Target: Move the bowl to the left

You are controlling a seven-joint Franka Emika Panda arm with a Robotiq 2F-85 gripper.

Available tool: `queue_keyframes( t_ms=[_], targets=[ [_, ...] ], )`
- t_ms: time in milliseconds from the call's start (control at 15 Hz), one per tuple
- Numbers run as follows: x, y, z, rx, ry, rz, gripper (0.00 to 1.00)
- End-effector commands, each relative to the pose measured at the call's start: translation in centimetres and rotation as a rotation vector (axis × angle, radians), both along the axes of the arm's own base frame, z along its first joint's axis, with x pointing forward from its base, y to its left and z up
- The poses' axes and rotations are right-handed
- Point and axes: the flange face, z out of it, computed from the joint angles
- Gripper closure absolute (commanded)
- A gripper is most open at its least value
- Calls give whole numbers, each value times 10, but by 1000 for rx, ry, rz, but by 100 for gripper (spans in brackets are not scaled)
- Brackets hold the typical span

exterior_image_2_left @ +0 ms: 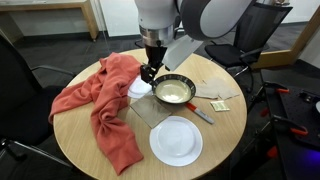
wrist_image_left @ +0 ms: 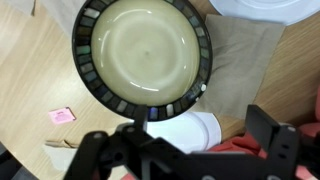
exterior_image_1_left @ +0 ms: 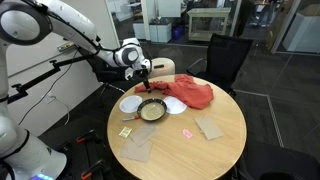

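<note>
The bowl (exterior_image_1_left: 151, 110) has a dark rim and a pale beige inside. It sits near the middle of the round wooden table (exterior_image_1_left: 222, 152). It also shows in an exterior view (exterior_image_2_left: 173, 92) and fills the top of the wrist view (wrist_image_left: 147, 50). My gripper (wrist_image_left: 180, 150) is open. It hangs well above and just beside the bowl's rim, over a white plate (wrist_image_left: 185, 128). In both exterior views the gripper (exterior_image_1_left: 145, 84) (exterior_image_2_left: 150, 73) appears at the bowl's edge on the red-cloth side. No finger touches the rim.
A red cloth (exterior_image_2_left: 100, 100) lies bunched beside the bowl. A second white plate (exterior_image_2_left: 176, 140) lies near the table's edge. A pink note (wrist_image_left: 62, 116), a pen (exterior_image_2_left: 198, 113) and brown cardboard pieces (exterior_image_1_left: 210, 128) lie around. Black chairs (exterior_image_1_left: 228, 58) ring the table.
</note>
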Motion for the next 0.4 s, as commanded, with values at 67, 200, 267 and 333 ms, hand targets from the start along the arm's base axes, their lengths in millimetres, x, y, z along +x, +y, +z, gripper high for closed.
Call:
queue_keyframes(
  t_ms=[67, 200, 267, 333],
  targets=[
    [-29, -12, 31, 12, 1, -10, 0],
    [-16, -8, 21, 13, -4, -8, 0],
    [-19, -9, 23, 15, -5, -9, 0],
    [-20, -10, 25, 15, -4, -10, 0]
  ],
)
